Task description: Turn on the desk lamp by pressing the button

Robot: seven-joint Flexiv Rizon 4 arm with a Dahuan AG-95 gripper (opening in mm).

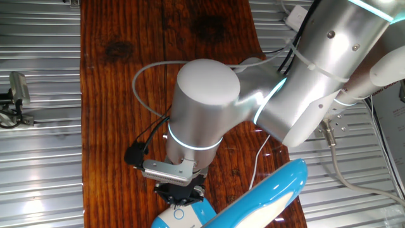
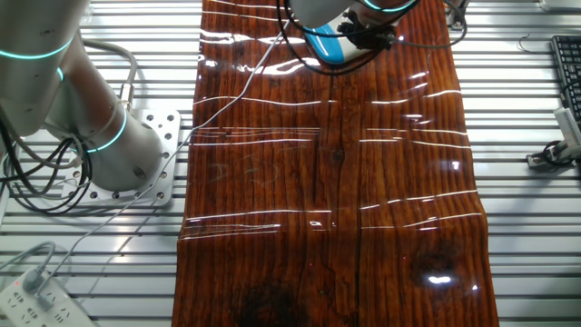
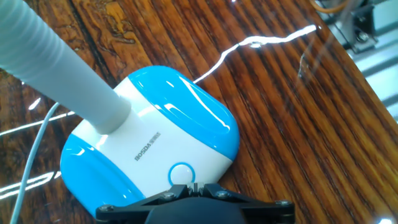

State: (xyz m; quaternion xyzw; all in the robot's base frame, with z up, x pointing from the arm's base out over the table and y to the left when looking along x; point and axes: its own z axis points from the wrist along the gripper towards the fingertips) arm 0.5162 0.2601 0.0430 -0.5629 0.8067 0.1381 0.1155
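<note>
Lamp (image 3: 152, 143) first: it sits on the wooden table (image 2: 363, 200), near one end of the long board, and its thin white cord (image 2: 218, 109) runs off across the wood. From the hand view I look down on its blue and white base. A round white button (image 3: 180, 173) with a blue ring sits on the white strip of the base, close to the edge nearest my hand. The lamp's long arm (image 1: 266, 196) leans away from the base.

My gripper (image 3: 194, 186) hangs right over that button. In the hand view the two black fingertips meet at a point with no gap that I can see, so I take them to be pressed together. They hold nothing. I cannot tell whether the tip is touching the button or is just above it.

I think I am at the pressing step. The hand looks lined up already. I see no light from the lamp, so I judge it is off. Next I would push straight down on the button, gently, so the base does not slide on the shiny wood.
</note>
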